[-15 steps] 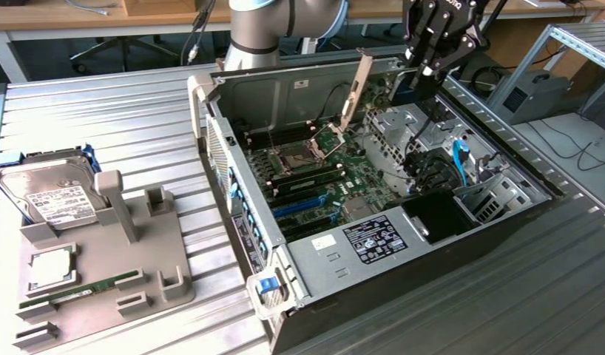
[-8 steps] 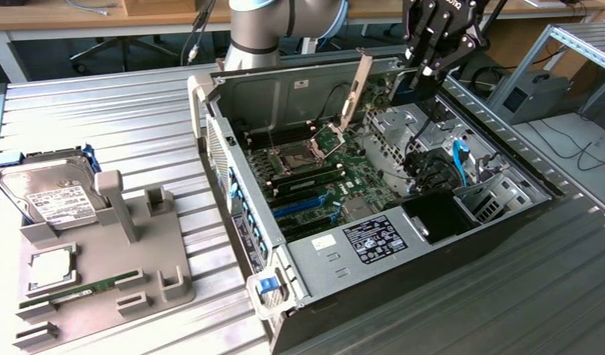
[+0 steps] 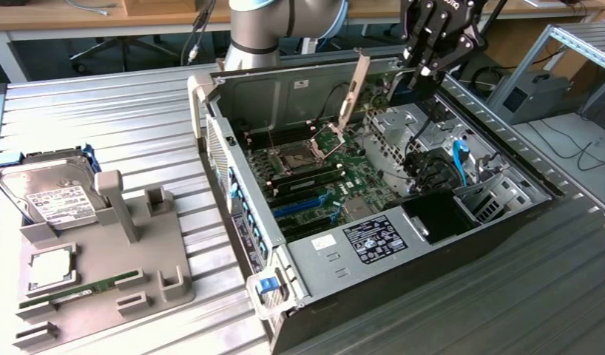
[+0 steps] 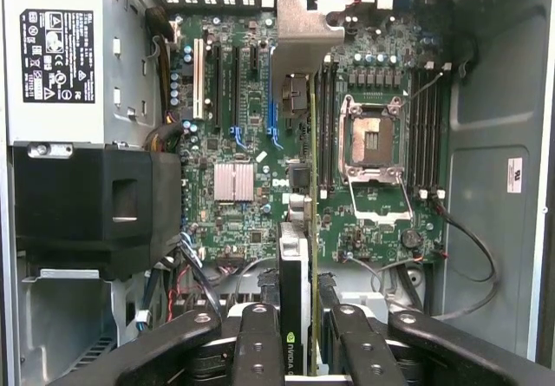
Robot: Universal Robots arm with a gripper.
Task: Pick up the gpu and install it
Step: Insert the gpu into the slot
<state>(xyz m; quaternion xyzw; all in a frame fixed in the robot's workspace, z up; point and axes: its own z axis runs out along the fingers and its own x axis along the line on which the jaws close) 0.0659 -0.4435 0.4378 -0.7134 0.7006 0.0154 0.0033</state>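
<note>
The gpu [image 3: 355, 89] hangs on edge above the open computer case [image 3: 332, 255], its silver end bracket pointing to the exterior view's left. My gripper [image 3: 431, 66] is shut on the card's other end, over the case's far side. In the wrist view the gpu [image 4: 295, 264] runs edge-on away from my gripper [image 4: 295, 325], with a black finger [image 4: 258, 330] pressed on each side. Its silver bracket [image 4: 302, 39] sits at the far end. The card hovers over the motherboard [image 4: 234, 117], near the expansion slots, apart from the board.
On the exterior view's left a grey holder tray [image 3: 164, 259] carries a hard drive [image 3: 51, 196], a CPU [image 3: 51, 270] and a RAM stick [image 3: 80, 290]. Inside the case are the CPU socket [image 4: 373, 139], a black shroud [image 4: 87, 204] and loose cables [image 4: 468, 256].
</note>
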